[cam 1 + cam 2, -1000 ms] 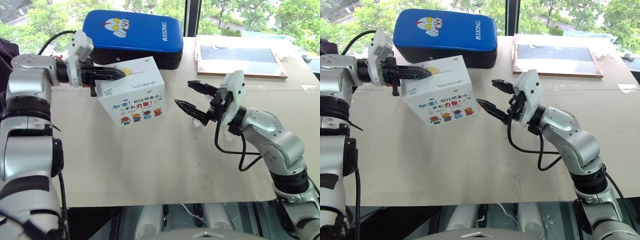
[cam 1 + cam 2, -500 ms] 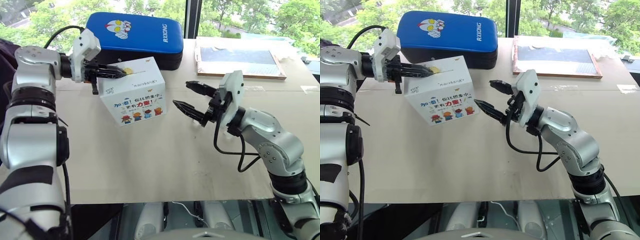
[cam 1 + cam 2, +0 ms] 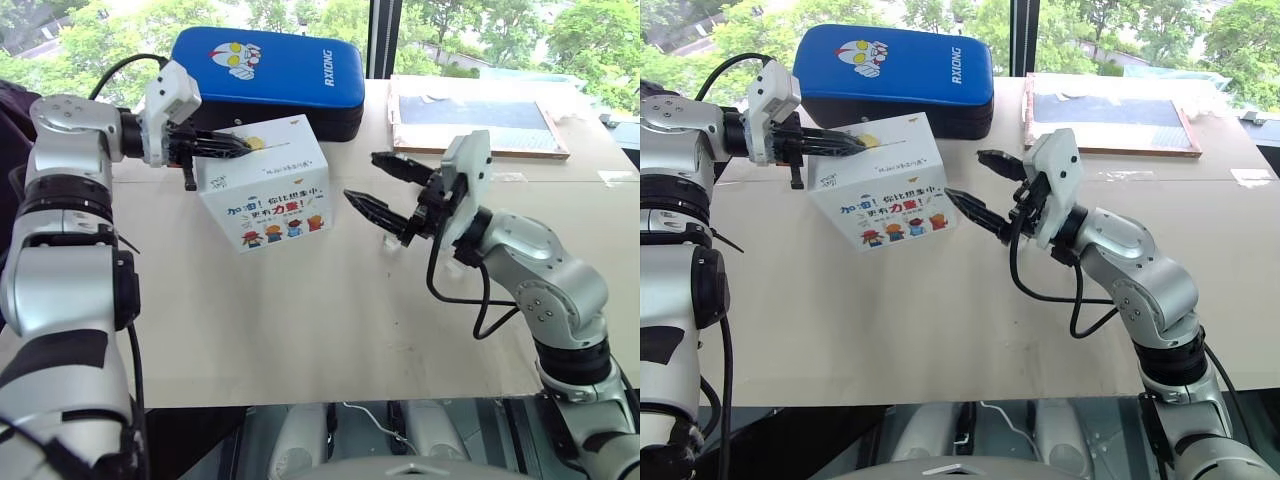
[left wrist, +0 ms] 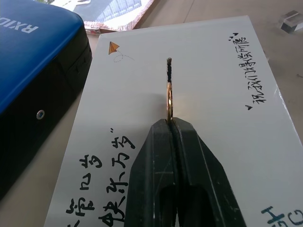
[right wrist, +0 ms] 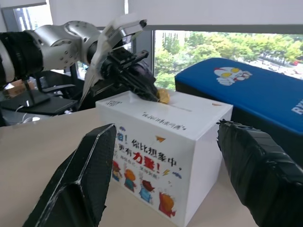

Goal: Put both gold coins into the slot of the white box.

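Mid-task, first insertion in hand. Left gripper (image 4: pixel 169 124) clamped on one gold coin (image 4: pixel 168 101), held edge-on right over the slot (image 4: pixel 169 71) in the top face of the white box (image 3: pixel 265 185); coin not yet dropped, judging by what sticks out. Right gripper (image 3: pixel 388 190) spread wide and empty, just beside the box's lettered face, apart from it. Second coin: whereabouts cannot be told. Left: finish this drop, then fetch the other.

A pale tabletop (image 3: pixel 330 330) stood before a window (image 3: pixel 470 30) full of sunlit green trees; a dark mullion (image 3: pixel 379 38) divided the glass.
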### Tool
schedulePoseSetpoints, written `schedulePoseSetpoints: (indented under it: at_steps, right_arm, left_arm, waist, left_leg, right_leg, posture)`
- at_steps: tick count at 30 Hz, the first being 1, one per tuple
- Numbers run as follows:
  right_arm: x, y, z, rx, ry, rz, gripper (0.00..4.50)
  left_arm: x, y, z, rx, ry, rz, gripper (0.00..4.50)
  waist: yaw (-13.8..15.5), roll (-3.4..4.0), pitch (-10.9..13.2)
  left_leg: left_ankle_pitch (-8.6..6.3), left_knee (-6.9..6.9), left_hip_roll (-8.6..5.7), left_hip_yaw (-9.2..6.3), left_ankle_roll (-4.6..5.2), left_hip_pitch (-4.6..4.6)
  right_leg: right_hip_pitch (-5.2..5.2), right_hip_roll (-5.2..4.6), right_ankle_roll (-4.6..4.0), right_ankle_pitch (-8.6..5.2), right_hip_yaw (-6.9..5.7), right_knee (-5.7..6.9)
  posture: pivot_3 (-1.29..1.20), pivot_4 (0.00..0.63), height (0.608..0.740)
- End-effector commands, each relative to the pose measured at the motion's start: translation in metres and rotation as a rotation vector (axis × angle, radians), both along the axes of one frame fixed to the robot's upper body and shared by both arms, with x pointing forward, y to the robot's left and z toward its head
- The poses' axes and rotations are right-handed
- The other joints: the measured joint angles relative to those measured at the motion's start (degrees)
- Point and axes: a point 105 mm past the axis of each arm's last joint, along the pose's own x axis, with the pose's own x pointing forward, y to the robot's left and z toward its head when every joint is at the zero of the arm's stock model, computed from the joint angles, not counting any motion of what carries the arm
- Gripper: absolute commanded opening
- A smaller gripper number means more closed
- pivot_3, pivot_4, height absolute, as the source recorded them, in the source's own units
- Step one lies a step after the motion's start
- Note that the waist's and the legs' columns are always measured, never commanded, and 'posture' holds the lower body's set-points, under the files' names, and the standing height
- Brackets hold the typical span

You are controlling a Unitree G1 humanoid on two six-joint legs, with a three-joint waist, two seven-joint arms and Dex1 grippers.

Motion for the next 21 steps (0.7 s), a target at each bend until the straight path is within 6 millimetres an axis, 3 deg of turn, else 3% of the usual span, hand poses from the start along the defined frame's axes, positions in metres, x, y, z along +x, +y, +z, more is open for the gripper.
schedulePoseSetpoints:
  at_steps: [1,7,8,10,12,13,15,21]
  right_arm:
    - [-0.004,-0.002,0.020,0.070,-0.044,-0.003,3.64]
    - [-0.006,0.001,0.015,0.041,-0.042,0.005,3.64]
    - [-0.006,0.002,0.014,0.037,-0.041,0.006,3.72]
    - [-0.006,0.002,0.013,0.034,-0.039,0.009,3.72]
    - [-0.006,0.002,0.013,0.033,-0.037,0.014,3.72]
    - [-0.006,0.003,0.012,0.031,-0.036,0.017,3.72]
    - [-0.007,0.003,0.012,0.027,-0.034,0.021,3.72]
    - [-0.007,-0.002,0.006,0.015,-0.018,0.010,3.72]
  left_arm:
    - [0.002,0.008,-0.016,0.043,0.045,0.050,0.00]
    - [0.001,0.005,-0.016,0.023,0.059,0.034,0.00]
    - [0.002,0.005,-0.017,0.022,0.060,0.035,0.41]
    - [0.005,0.006,-0.016,0.024,0.042,0.063,0.82]
    - [0.009,0.008,-0.017,0.025,0.016,0.100,1.78]
    - [0.011,0.009,-0.017,0.018,0.008,0.115,2.01]
    - [0.012,0.009,-0.016,-0.005,0.009,0.129,3.05]
    - [0.005,-0.002,0.019,-0.188,-0.021,0.047,3.05]
  waist:
    - [-0.01,0.01,0.00]
    - [-0.01,0.01,-0.01]
    - [0.00,0.01,-0.02]
    - [-0.01,0.01,-0.02]
    - [-0.01,0.01,-0.02]
    - [0.00,0.01,-0.02]
    - [0.03,0.00,-0.02]
    - [0.05,-0.01,-0.02]
  left_leg:
    - [0.00,0.00,0.00,0.01,0.00,0.02]
    - [0.00,0.04,0.00,0.01,0.00,0.04]
    - [0.00,0.05,0.00,0.01,0.00,0.04]
    - [0.00,0.05,-0.01,0.00,0.00,0.04]
    - [0.00,0.05,0.00,0.00,0.00,0.04]
    - [0.00,0.05,-0.01,0.00,0.00,0.04]
    - [0.00,0.05,-0.01,0.00,0.00,0.04]
    - [0.00,0.05,-0.03,-0.01,0.00,-0.03]
  right_leg:
    - [0.00,0.00,0.00,0.00,0.01,0.03]
    - [0.00,0.00,0.00,0.00,0.01,0.12]
    - [0.00,-0.01,0.00,0.00,0.02,0.13]
    - [0.00,0.00,0.00,0.00,0.02,0.14]
    - [0.00,-0.01,0.00,0.00,0.02,0.14]
    - [0.00,-0.02,0.00,0.00,0.02,0.14]
    - [0.00,-0.03,0.00,0.00,0.02,0.14]
    - [-0.02,-0.03,0.00,0.00,0.00,0.13]
  posture:
    - [0.00,0.150,0.740]
    - [0.00,0.150,0.740]
    - [0.00,0.150,0.740]
    - [0.00,0.150,0.740]
    - [0.00,0.150,0.740]
    - [0.00,0.150,0.740]
    - [0.00,0.150,0.740]
    - [0.00,0.150,0.740]
